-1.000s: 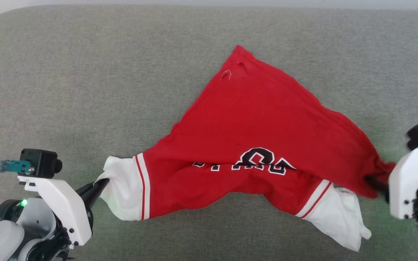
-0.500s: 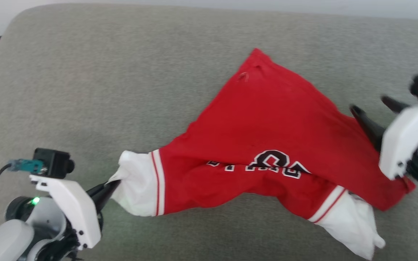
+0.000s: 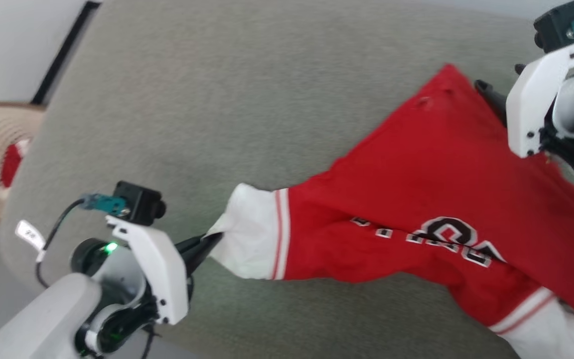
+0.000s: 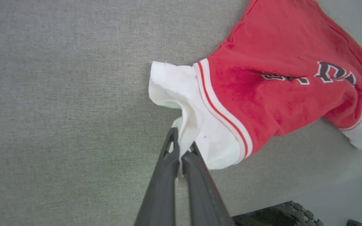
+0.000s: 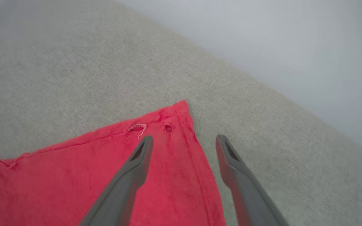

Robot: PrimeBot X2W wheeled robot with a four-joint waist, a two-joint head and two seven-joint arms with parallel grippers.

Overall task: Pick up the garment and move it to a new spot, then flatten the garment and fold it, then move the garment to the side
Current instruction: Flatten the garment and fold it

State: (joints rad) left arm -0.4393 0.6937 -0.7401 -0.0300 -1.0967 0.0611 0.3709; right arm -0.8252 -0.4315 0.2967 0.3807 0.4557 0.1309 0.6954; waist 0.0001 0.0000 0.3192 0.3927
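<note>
The left gripper [image 4: 181, 147] has its jaws clamped on the white sleeve edge of the garment [image 3: 416, 189]. The right gripper [image 5: 184, 139] hangs with jaws apart over its red hem corner.

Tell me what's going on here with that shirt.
A two-armed robot is working on a red shirt that lies rumpled on a grey cushion. Its left gripper is shut on the edge of the white sleeve. Its right gripper is open and holds nothing, poised over the shirt's far corner, jaws straddling the edge there. The shirt is not yet flat or folded.
</note>
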